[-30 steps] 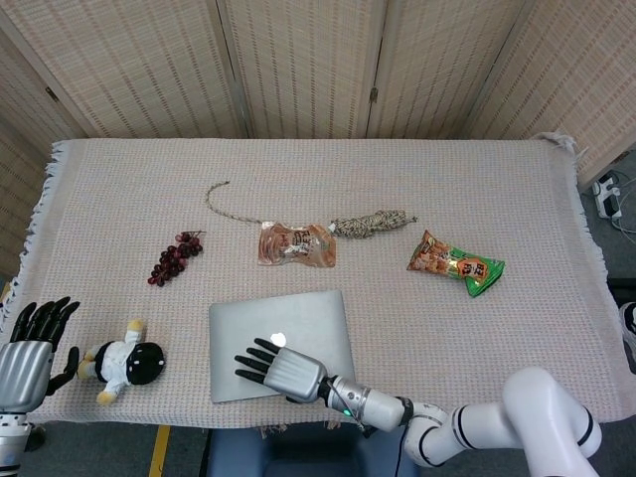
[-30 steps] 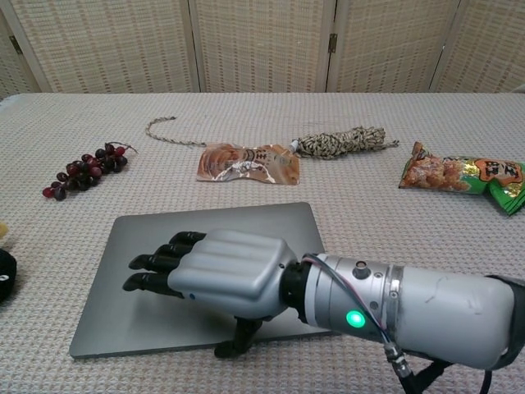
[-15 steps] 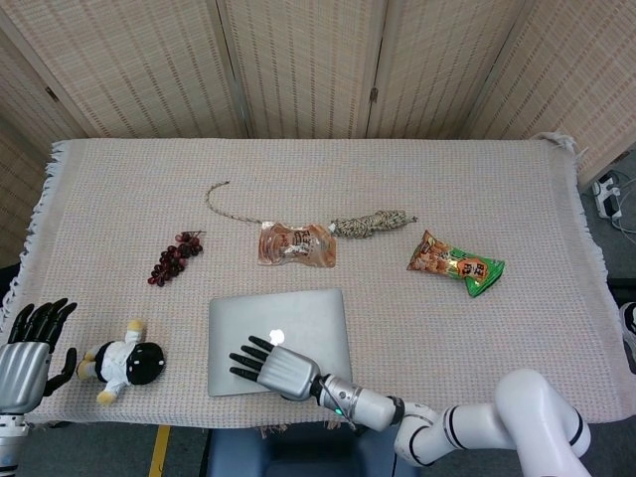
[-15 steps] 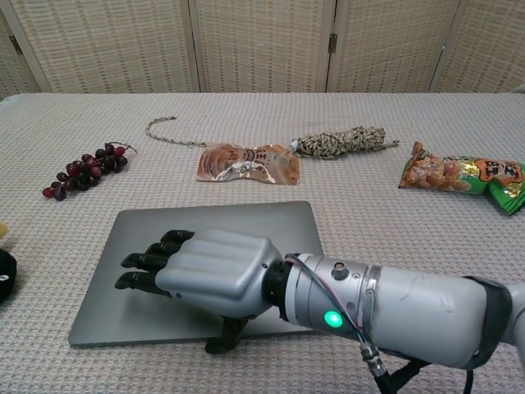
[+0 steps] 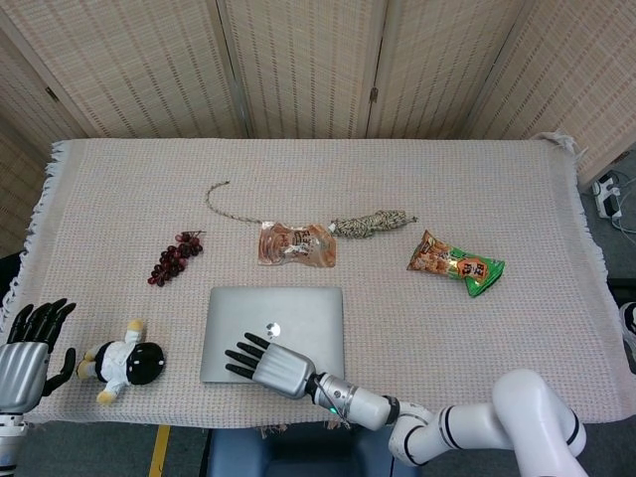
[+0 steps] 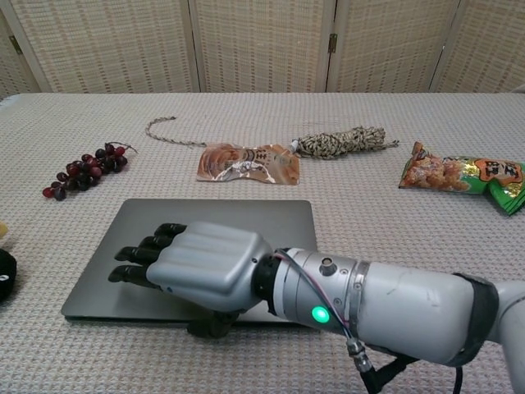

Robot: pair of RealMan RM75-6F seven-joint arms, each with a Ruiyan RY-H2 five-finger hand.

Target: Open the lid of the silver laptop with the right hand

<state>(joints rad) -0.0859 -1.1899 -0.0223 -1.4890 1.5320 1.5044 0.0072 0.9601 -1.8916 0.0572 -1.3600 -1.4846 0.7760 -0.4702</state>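
Observation:
The silver laptop (image 5: 298,313) lies at the near middle of the cloth-covered table, its logo facing up. My right hand (image 5: 266,365) is at its front edge, fingers spread flat over the lid and thumb tucked beneath the edge. In the chest view the same hand (image 6: 193,267) covers the near part of the laptop (image 6: 238,217), whose lid is still closed. My left hand (image 5: 28,348) hovers off the table's near left corner, fingers apart and holding nothing.
A black-and-white plush toy (image 5: 124,363) lies left of the laptop. Behind it are dark grapes (image 5: 174,256), a thin string (image 5: 229,204), a brown pouch (image 5: 295,244), a coiled rope (image 5: 373,223) and an orange-green snack bag (image 5: 455,263).
The laptop has turned straight and slid back a little under my right hand. The hand has shifted a little left. The left hand has hardly moved.

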